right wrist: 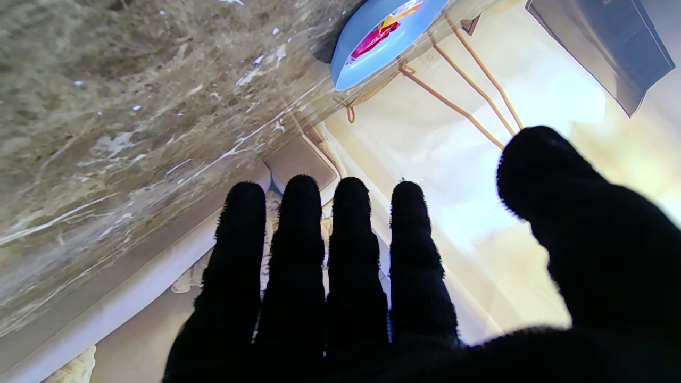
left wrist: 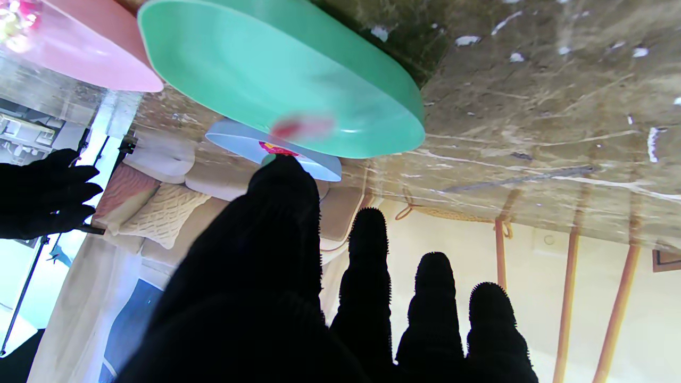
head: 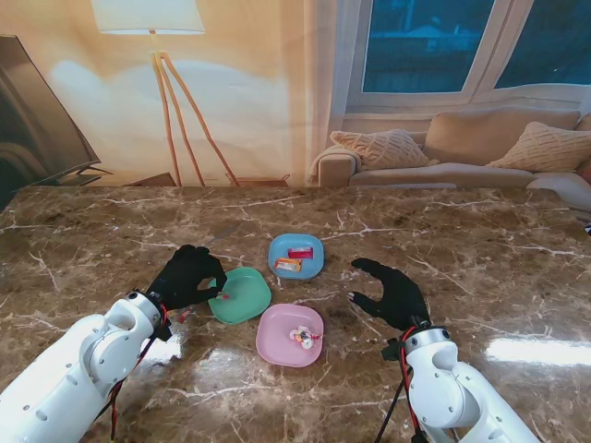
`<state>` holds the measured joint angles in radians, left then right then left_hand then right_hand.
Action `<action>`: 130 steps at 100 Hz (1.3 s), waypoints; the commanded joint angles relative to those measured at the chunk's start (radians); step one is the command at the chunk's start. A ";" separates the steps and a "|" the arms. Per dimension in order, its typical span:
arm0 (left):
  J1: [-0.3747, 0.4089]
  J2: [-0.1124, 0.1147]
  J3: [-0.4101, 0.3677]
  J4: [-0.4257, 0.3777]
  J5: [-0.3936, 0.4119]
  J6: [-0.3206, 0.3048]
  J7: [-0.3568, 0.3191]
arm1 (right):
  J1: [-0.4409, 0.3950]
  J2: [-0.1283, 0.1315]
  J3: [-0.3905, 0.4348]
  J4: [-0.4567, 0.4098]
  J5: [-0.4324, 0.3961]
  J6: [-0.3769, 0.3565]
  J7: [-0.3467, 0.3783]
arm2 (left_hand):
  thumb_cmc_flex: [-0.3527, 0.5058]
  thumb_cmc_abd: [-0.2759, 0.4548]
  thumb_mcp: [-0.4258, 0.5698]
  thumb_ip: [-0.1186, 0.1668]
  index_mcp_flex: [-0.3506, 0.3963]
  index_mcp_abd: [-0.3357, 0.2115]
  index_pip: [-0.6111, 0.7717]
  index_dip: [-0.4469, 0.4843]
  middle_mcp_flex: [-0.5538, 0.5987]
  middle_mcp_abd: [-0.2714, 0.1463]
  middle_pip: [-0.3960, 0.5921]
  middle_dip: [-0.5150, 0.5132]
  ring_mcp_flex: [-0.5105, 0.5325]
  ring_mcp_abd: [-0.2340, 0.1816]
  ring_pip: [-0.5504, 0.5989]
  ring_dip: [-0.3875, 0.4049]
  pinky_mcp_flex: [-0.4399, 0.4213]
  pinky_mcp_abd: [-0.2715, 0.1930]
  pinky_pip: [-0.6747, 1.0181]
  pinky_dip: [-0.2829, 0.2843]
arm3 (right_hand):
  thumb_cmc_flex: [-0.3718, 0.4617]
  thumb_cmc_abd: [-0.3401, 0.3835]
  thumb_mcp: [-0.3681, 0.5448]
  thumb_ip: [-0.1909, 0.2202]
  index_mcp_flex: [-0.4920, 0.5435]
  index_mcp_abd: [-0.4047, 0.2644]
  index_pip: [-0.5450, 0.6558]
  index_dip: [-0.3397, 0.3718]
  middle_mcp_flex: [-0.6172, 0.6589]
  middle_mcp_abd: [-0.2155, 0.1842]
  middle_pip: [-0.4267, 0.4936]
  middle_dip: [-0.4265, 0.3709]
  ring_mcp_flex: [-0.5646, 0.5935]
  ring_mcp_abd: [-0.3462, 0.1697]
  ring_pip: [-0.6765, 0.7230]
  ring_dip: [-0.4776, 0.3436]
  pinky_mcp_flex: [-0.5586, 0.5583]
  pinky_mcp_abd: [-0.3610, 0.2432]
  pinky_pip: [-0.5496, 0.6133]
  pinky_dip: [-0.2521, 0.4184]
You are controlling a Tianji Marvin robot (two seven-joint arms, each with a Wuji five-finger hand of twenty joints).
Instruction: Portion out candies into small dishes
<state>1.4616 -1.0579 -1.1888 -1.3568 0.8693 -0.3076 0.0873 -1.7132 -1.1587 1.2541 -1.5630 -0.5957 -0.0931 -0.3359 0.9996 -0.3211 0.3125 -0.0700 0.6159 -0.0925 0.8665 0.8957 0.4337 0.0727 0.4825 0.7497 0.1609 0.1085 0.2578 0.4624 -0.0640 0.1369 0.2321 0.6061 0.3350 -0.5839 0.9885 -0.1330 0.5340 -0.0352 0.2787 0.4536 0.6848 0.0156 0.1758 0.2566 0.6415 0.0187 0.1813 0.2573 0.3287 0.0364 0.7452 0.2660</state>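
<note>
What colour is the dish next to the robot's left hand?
Green, a minty teal dish; clearest in the stand view.

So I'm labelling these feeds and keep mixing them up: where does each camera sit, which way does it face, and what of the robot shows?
Stand view: above the shoulders, looking down at the brown marble table; both white arms, black-gloved left hand and right hand show.
Left wrist view: along the left hand's fingers toward the round green plastic dish; picture upside down.
Right wrist view: along the right hand's spread fingers over bare marble.
Shared: all three show the round blue plastic dish.
</note>
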 commanded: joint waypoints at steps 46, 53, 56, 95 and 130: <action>-0.009 -0.004 -0.019 0.019 0.016 -0.017 0.015 | -0.008 -0.003 0.005 0.009 0.007 -0.002 0.011 | 0.022 -0.024 0.014 0.035 0.046 0.028 -0.069 -0.308 -0.004 -0.008 -0.058 -0.098 0.008 -0.010 0.004 0.010 -0.016 -0.010 -0.004 0.005 | -0.028 0.012 0.026 0.037 0.018 -0.027 0.007 0.002 0.001 -0.013 -0.005 0.010 0.014 -0.016 0.000 0.009 0.004 -0.007 0.018 0.023; 0.015 0.003 -0.060 -0.008 0.041 -0.037 -0.004 | -0.009 -0.003 0.006 0.008 0.006 -0.003 0.012 | 0.016 -0.029 0.018 0.037 0.043 0.035 -0.083 -0.324 -0.007 -0.008 -0.064 -0.106 0.007 -0.010 0.003 0.008 -0.015 -0.009 -0.004 0.004 | -0.028 0.011 0.026 0.037 0.020 -0.027 0.008 0.002 0.002 -0.010 -0.005 0.010 0.014 -0.017 0.000 0.009 0.004 -0.007 0.018 0.023; 0.028 0.005 -0.080 -0.020 0.049 -0.046 -0.015 | -0.010 -0.003 0.006 0.008 0.006 -0.004 0.012 | 0.011 -0.031 0.018 0.037 0.041 0.039 -0.090 -0.332 -0.008 -0.007 -0.066 -0.110 0.005 -0.010 0.001 0.007 -0.016 -0.010 -0.005 0.004 | -0.028 0.011 0.026 0.037 0.019 -0.027 0.008 0.002 0.000 -0.013 -0.006 0.010 0.014 -0.016 0.000 0.009 0.004 -0.006 0.018 0.023; 0.166 0.031 -0.256 -0.101 0.165 -0.081 -0.094 | -0.009 -0.002 0.001 0.007 0.004 -0.001 0.016 | -0.134 -0.070 0.026 0.050 0.043 0.050 -0.088 -0.320 -0.018 0.015 -0.086 -0.132 -0.006 0.002 -0.024 -0.006 -0.026 -0.003 -0.039 0.000 | -0.029 0.012 0.024 0.037 0.018 -0.027 0.007 0.002 -0.001 -0.010 -0.007 0.010 0.014 -0.016 0.000 0.009 0.004 -0.007 0.017 0.024; 0.136 0.034 -0.210 -0.039 0.174 -0.026 -0.082 | -0.008 -0.002 -0.001 0.009 0.004 -0.001 0.014 | -0.293 -0.084 0.095 0.054 0.035 0.080 -0.138 -0.278 -0.020 0.022 -0.100 -0.129 -0.003 0.015 -0.049 -0.003 -0.025 0.011 -0.076 0.021 | -0.031 0.014 0.021 0.038 0.024 -0.029 0.009 0.003 -0.001 -0.012 -0.007 0.010 0.013 -0.015 0.000 0.009 0.004 -0.006 0.018 0.024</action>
<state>1.6009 -1.0223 -1.4048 -1.4089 1.0391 -0.3444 0.0064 -1.7138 -1.1586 1.2539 -1.5597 -0.5947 -0.0971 -0.3343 0.7348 -0.3724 0.3847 -0.0423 0.6593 -0.0273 0.7399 0.5925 0.4337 0.0743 0.3939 0.6239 0.1728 0.1120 0.2381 0.4620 -0.0717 0.1385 0.1902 0.6155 0.3351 -0.5839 0.9885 -0.1330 0.5340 -0.0354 0.2787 0.4535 0.6848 0.0156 0.1758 0.2566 0.6415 0.0187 0.1813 0.2574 0.3287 0.0367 0.7452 0.2666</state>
